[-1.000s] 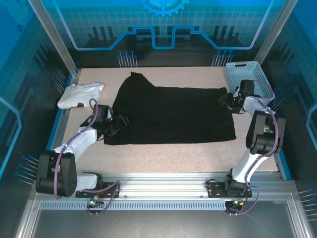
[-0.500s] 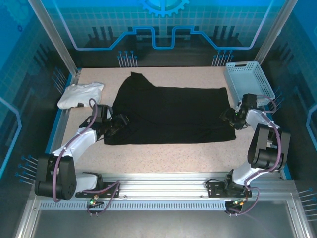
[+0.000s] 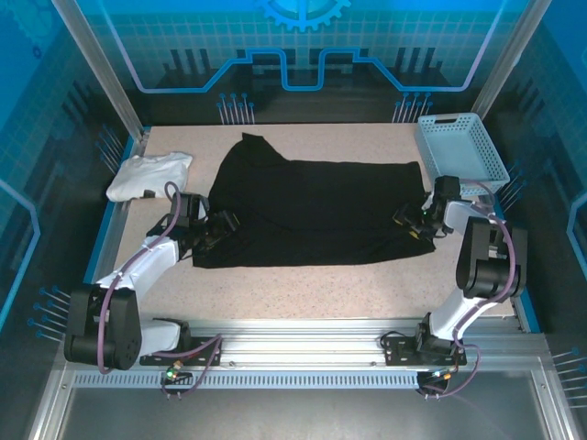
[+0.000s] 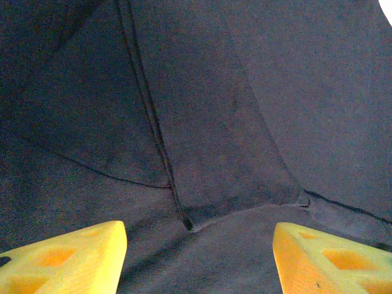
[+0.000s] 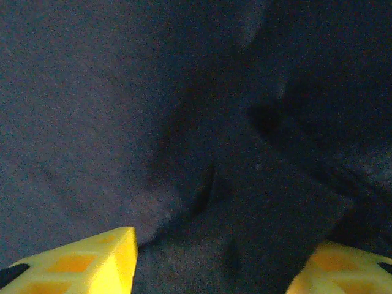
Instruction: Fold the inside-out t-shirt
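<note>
Now the right gripper [image 3: 411, 223] is moving in from the table's [image 3: 303, 284] right edge onto the t-shirt [image 3: 312, 206] lying mid-table, jaws parted. The left gripper [image 3: 218, 231] is hovering likewise, so a grasp is probably nearing.

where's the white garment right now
Top view: the white garment lies far left, left of the black t-shirt, just beyond the left gripper.
</note>
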### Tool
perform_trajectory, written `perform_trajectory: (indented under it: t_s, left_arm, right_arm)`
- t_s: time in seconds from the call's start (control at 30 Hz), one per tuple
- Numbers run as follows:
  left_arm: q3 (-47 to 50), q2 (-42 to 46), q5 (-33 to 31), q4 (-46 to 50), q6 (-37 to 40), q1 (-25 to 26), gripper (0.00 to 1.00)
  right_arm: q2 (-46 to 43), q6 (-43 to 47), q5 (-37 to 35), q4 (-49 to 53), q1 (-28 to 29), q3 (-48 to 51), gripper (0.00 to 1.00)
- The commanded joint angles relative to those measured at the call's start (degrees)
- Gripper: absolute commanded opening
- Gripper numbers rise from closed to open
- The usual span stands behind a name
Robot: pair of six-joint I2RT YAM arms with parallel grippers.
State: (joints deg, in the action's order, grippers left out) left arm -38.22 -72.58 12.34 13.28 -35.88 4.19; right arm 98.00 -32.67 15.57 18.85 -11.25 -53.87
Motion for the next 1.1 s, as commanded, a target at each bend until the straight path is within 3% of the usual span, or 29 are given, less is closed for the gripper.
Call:
perform_trajectory:
  t_s: [0.0,0.3,0.43,0.53,0.73,0.93,1.07]
  left_arm:
    - [-1.5,0.3,0.7,1.0,1.3,0.3,0.66]
    - [-1.3,1.3,-0.1,1.7,2.1,0.3,0.66]
    - [-1.7,1.6,-0.2,2.2,2.3,0.3,0.66]
    - [-1.8,2.6,-0.9,2.5,2.1,0.3,0.67]
    - [-1.9,2.6,-1.5,2.2,1.9,0.3,0.67]
    - [-1.5,1.6,-2.5,0.5,1.6,0.3,0.68]
    - [-2.2,-0.3,-1.6,-0.3,1.3,0.3,0.68]
  right_arm:
    - [1.7,-4.5,3.6,-4.9,0.3,-3.9,0.53]
    - [8.7,-10.1,6.6,-9.8,-1.2,-10.5,0.36]
    - [9.7,-6.1,5.3,-5.3,-2.0,-11.9,0.32]
    - [3.9,0.2,1.3,-1.9,-0.3,-8.0,0.33]
    - [-8.9,8.5,-7.7,4.6,6.7,-0.8,0.47]
    - [-6.5,8.5,-4.2,5.8,13.6,1.1,0.50]
    - [-1.6,7.6,-0.4,5.3,15.3,0.3,0.49]
